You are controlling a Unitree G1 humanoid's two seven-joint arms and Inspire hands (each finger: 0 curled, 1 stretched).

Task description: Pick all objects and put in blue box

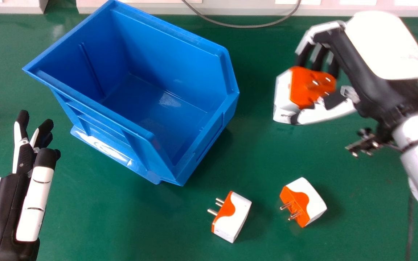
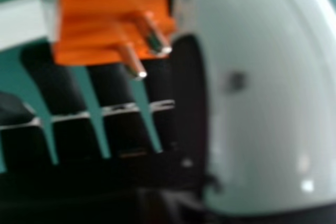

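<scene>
On the bench (image 1: 122, 232) stood one blue box (image 1: 172, 50), its long axis running from ten to four o'clock. It lay at nine o'clock from my right hand (image 1: 357, 54), so I judged the carry should go that way. That hand was clamped on a held adapter (image 1: 305, 90); my left hand (image 1: 25, 156), fingers apart at the box's eight o'clock, was nearer it. Adapters numbered three, with one loose adapter (image 1: 236, 217) at my right hand's seven o'clock, another adapter (image 1: 312, 199) at six.
</scene>
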